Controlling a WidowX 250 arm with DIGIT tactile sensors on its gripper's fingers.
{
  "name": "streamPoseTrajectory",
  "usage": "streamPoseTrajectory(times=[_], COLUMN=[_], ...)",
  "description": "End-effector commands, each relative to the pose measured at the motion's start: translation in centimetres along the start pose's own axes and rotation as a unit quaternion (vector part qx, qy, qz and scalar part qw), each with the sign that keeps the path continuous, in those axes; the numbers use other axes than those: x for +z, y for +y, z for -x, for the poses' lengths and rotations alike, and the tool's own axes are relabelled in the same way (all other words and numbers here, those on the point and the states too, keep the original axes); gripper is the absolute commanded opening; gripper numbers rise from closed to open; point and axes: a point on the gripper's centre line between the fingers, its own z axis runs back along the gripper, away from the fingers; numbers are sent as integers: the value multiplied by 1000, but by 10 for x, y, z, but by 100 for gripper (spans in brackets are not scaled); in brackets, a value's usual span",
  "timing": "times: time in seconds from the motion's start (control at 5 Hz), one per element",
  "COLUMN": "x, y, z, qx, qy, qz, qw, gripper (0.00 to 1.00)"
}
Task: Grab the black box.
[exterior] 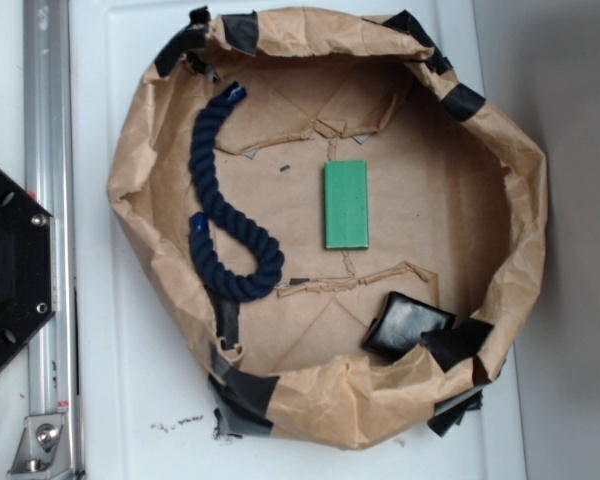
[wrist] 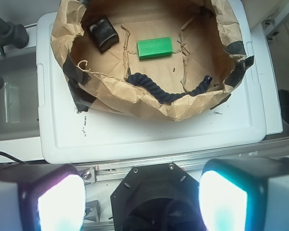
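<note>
**Far from the claw: black box sat untouched in the paper bowl**

Well ahead of the claw (wrist: 142,192), seen via wrist cam, the black box (wrist: 103,33) lay at the far-left end of the brown paper bowl (wrist: 149,108), w/ nothing gripping it. The claw's fingers (wrist: 55,197) stood wide apart, holding nothing, back over the black hex base (wrist: 154,192) and nowhere near the bowl.

Wrist view alone showed the claw: two pale glowing pads at the bottom edge, plus the white tray (wrist: 149,139) under the bowl. It also showed the green block (wrist: 155,48) ahead of the claw, just right of the box, and the dark blue rope (wrist: 164,91) along the bowl's near wall.

Exterior view had no claw in it, only the hex base (exterior: 10,270) beside a metal rail (exterior: 50,230). It showed more clearly that the box (exterior: 408,326) sat tilted against the paper wall (exterior: 380,395), touching a black tape strip (exterior: 458,342), well apart from the green block (exterior: 346,204). The rope (exterior: 225,205) curled into a hook shape at one end.

No brands, labels or readable writing in either view.
</note>
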Motion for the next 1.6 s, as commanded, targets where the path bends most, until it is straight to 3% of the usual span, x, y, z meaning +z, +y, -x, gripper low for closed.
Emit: streamPoseTrajectory(times=[0.0, 0.4, 0.6, 1.0, 1.4], x=[0, -13, -34, -91, -91], y=[0, -15, -19, 9, 9], z=[0, -87, -114, -131, -131], qx=[0, -8, -39, -120, -120], qy=[0, -62, -80, -116, -116], qz=[0, 19, 18, 8, 8], qw=[1000, 998, 996, 986, 986], gripper=[100, 100, 100, 100, 100])
